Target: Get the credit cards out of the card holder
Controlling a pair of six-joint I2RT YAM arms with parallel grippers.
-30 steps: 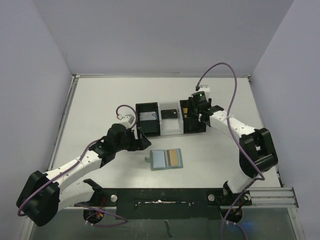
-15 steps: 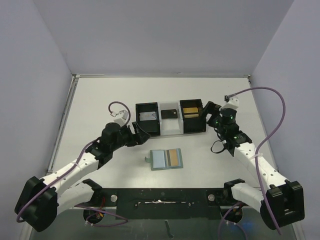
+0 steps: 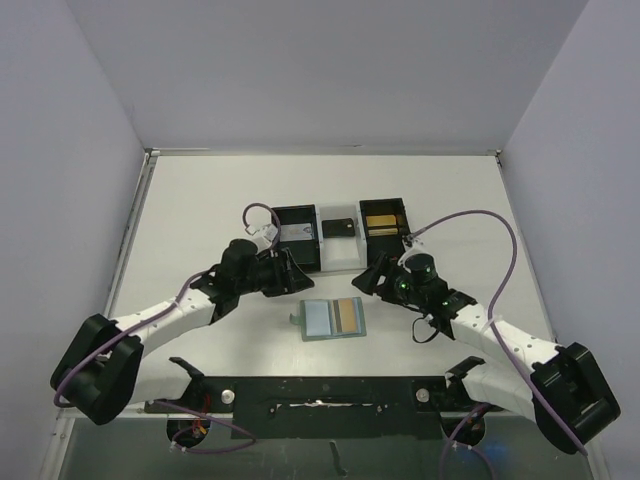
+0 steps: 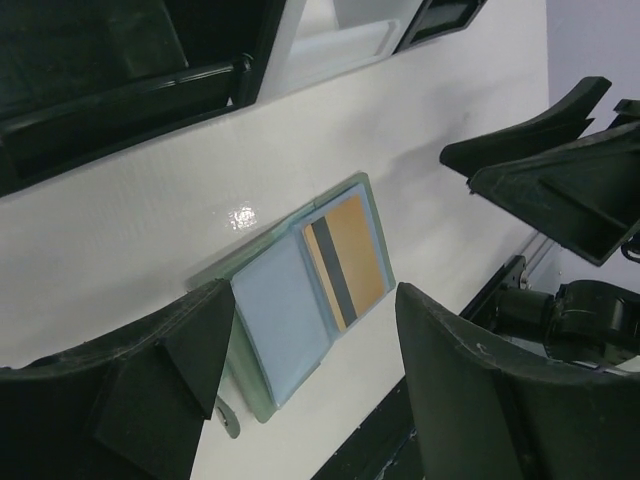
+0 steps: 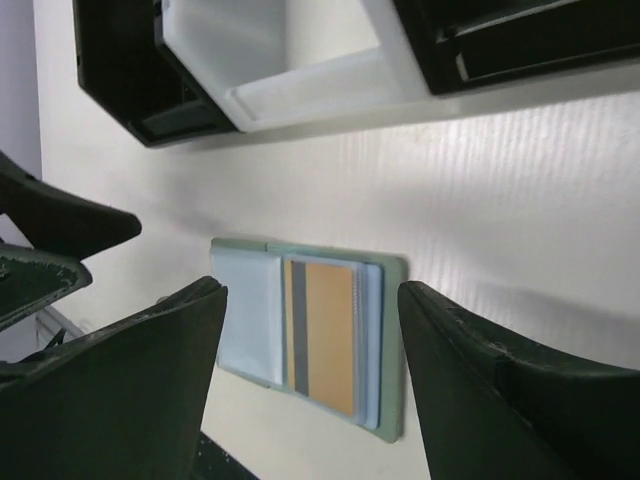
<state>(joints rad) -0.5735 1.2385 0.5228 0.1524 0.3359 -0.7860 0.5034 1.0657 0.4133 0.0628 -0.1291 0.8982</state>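
Observation:
The sage-green card holder (image 3: 333,319) lies open and flat on the table, pale blue inside. A gold-orange credit card (image 3: 348,315) with a dark stripe sits in its right half, over paler cards. My left gripper (image 3: 290,272) is open and empty, just above-left of the holder. My right gripper (image 3: 372,280) is open and empty, just above-right of it. In the left wrist view the holder (image 4: 290,320) and gold card (image 4: 352,255) lie between the open fingers of the gripper (image 4: 310,320). The right wrist view shows the holder (image 5: 392,340) and gold card (image 5: 332,335) below its open gripper (image 5: 312,300).
Behind the holder stands a row of boxes: a black box (image 3: 296,237) holding a grey card, a white tray (image 3: 340,250) with a dark card (image 3: 341,227), and a black box (image 3: 385,245) holding a gold card (image 3: 381,221). A black rail (image 3: 320,395) runs along the near edge.
My right gripper has swung from the right black box down and left to the holder. My left gripper has moved right towards the holder. The holder has not moved.

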